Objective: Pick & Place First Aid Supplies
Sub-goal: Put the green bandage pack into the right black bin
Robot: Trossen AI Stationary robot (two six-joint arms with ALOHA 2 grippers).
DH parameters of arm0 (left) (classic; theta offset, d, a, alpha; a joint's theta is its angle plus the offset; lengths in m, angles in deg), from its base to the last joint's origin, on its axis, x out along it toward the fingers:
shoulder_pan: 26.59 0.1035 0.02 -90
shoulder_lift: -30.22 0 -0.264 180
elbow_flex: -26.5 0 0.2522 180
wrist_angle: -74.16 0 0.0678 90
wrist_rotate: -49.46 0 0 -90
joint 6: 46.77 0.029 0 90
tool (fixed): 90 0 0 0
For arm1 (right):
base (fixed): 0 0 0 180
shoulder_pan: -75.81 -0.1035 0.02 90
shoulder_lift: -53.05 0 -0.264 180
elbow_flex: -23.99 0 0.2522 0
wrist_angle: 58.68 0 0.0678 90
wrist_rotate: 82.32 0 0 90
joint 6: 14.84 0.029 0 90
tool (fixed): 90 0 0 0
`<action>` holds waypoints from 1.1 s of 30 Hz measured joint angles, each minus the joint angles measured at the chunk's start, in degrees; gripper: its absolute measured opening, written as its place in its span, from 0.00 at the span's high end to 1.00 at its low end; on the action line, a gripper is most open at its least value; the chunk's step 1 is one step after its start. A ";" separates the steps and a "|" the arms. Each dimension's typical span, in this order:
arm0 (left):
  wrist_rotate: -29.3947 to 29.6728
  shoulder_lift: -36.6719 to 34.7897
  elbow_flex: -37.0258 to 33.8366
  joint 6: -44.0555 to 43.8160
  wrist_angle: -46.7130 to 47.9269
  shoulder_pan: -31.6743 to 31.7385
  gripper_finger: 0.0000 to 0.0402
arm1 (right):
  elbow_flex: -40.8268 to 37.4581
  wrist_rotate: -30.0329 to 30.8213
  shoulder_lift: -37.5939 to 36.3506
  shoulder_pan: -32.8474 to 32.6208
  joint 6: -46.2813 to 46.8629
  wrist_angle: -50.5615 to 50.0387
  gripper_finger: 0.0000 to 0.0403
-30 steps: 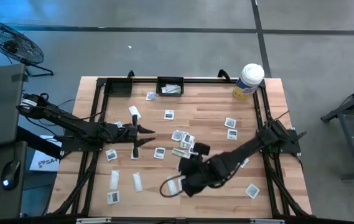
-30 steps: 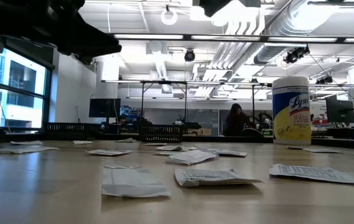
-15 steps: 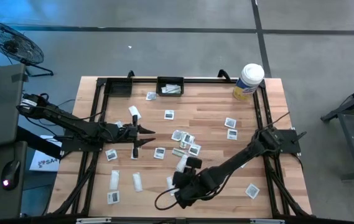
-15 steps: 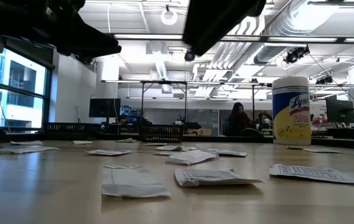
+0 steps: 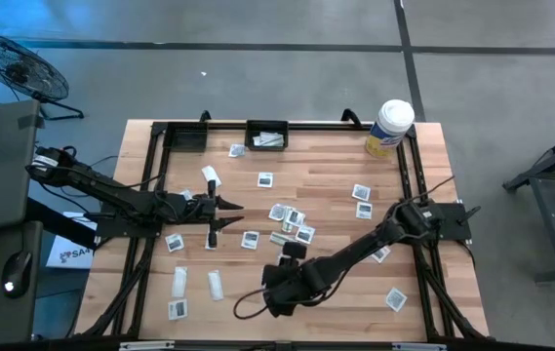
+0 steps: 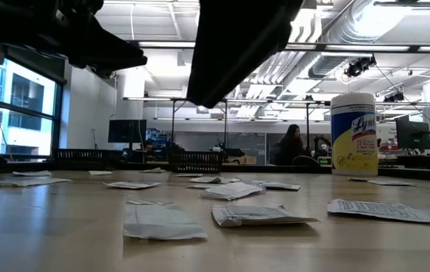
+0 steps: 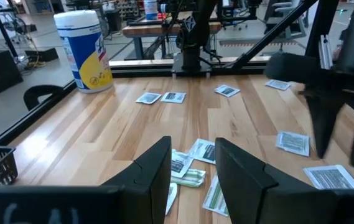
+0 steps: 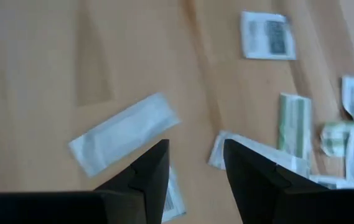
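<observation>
Packets (image 6: 256, 216) on table; tub (image 6: 353, 134) reads "Lysol".

A large white tub with a yellow label (image 5: 390, 128) stood at a far corner of the wooden table (image 5: 326, 195). Two dark mesh baskets (image 5: 266, 135) sat along the far edge. A fan (image 5: 9, 66) stood on the grey floor, and a person (image 6: 289, 145) sat in the room beyond.

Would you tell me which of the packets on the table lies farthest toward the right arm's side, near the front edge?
The lone white square packet near the table's front right corner, beside the right arm's frame; the others lie nearer the middle or the left.
</observation>
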 joint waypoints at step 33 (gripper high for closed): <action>-4.17 0.02 0.00 -0.02 2.16 -0.02 0.70 | 0.22 -7.11 8.20 6.13 6.83 -2.47 0.69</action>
